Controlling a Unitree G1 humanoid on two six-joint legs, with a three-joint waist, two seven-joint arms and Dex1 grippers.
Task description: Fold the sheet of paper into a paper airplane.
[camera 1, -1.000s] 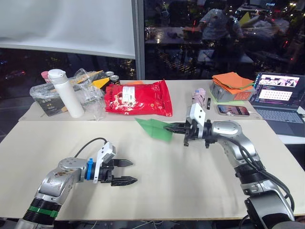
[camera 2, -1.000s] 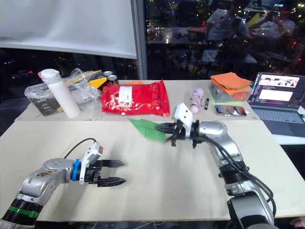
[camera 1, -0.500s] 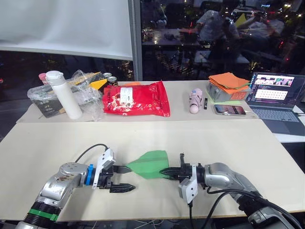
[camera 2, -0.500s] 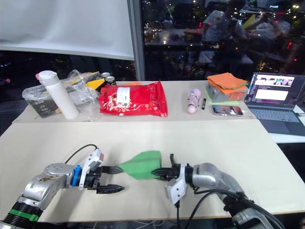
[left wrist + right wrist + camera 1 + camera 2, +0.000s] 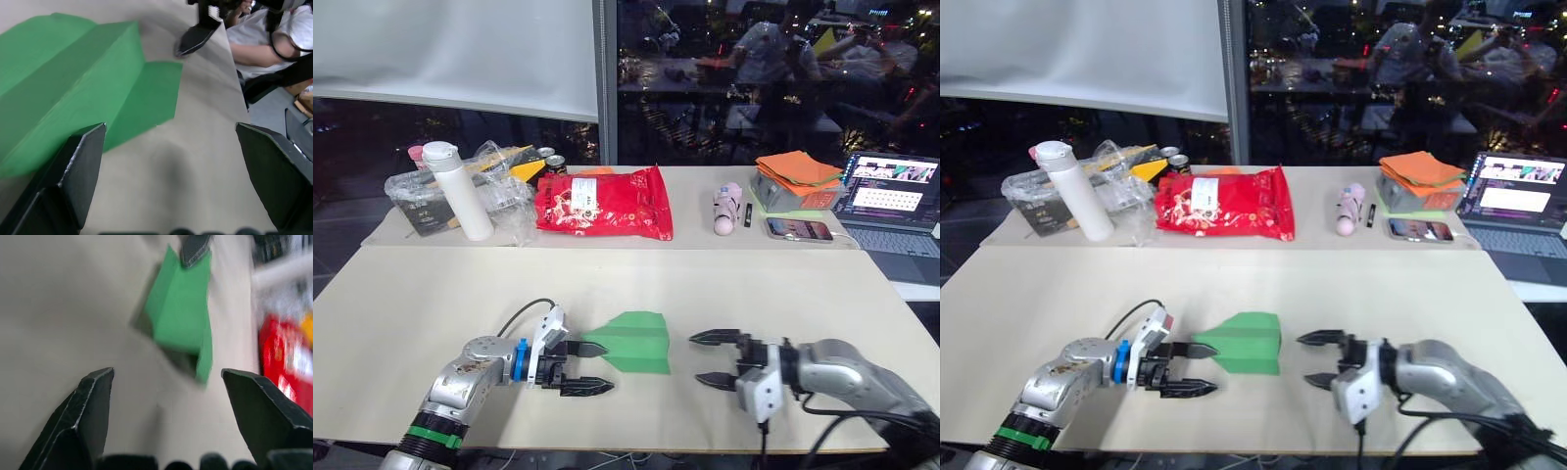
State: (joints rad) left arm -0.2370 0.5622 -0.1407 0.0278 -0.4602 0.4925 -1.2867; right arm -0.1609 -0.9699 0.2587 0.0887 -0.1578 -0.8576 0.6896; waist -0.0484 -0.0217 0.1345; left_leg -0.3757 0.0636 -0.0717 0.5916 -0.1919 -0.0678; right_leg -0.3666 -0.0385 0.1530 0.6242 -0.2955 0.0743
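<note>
**Airplane lies between my two grippers, nose toward the left one**

The paper airplane (image 5: 631,342) lies flat on the table (image 5: 803,294), on the near side of the red bag (image 5: 602,203) and well apart from it. It is already a layered green wedge, so I judge the folding to be largely done.

My left gripper (image 5: 589,367) is the nearer tool. Its far finger (image 5: 585,349) reaches right up to the pointed tip of the airplane, touching it or just short of touching; I cannot tell which. Its near finger lies on bare table just beside the wedge's near edge. The jaws stand well apart and clamp nothing.

My right gripper (image 5: 713,358) sits on the other side of the airplane, near its blunt tail but with a clear strip of table between. Its fingers are also spread wide with nothing in them.

The airplane's long axis runs from one gripper to the other, roughly parallel to the table's near edge. The nose points toward my left gripper and the square tail toward my right. In the left wrist view the raised centre fold (image 5: 73,93) runs diagonally away from my fingers.

If I pick it up, I think the left gripper needs only a short reach along that axis.
</note>
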